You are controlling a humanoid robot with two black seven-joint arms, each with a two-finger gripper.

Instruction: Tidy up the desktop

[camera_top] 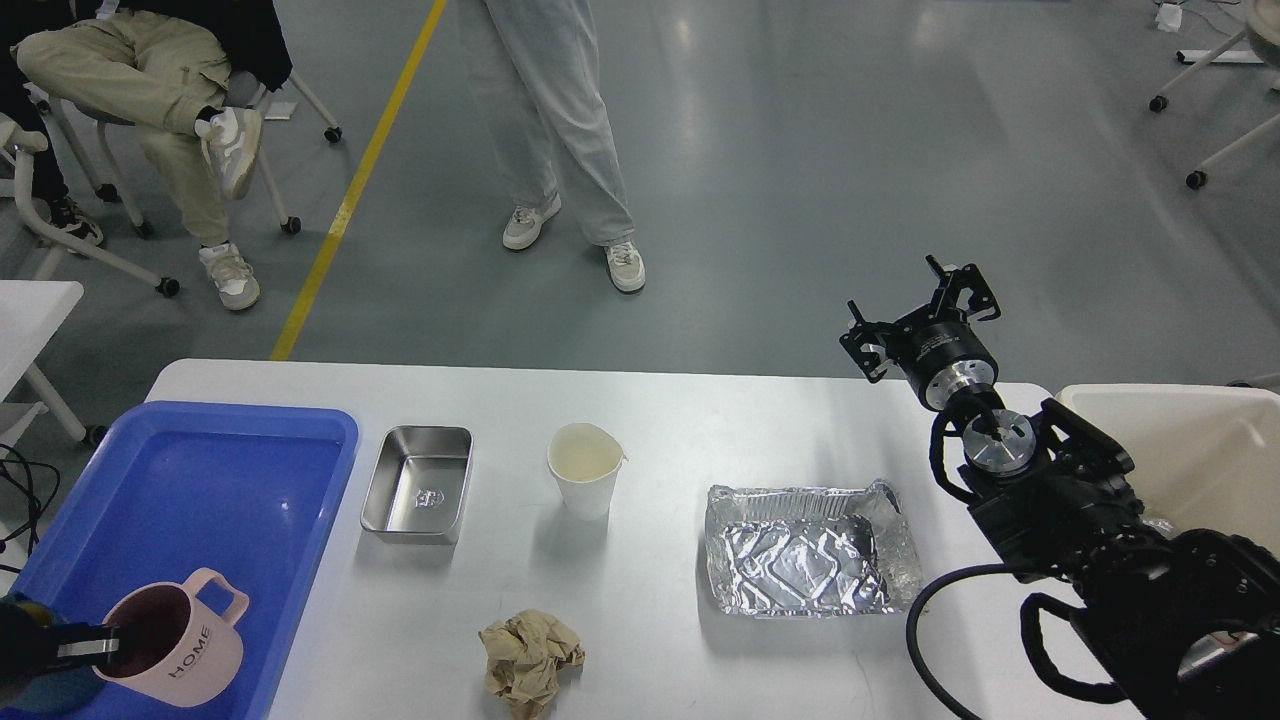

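The white desktop [720,415] holds a small steel dish [417,485], a white paper cup [585,482], a crumpled foil tray [805,550] and a ball of crumpled brown paper [530,660]. My left gripper [95,648] is at the lower left edge, shut on the rim of a pink mug [175,650] marked HOME, low in the near left part of the blue tray [220,470]. My right gripper [920,312] is open and empty, raised over the desktop's far right edge.
A cream bin [1190,450] stands at the right end of the desktop. A dark blue mug [40,690] shows partly under my left gripper. Three people are on the floor beyond the table, two seated [140,70] and one standing [560,130].
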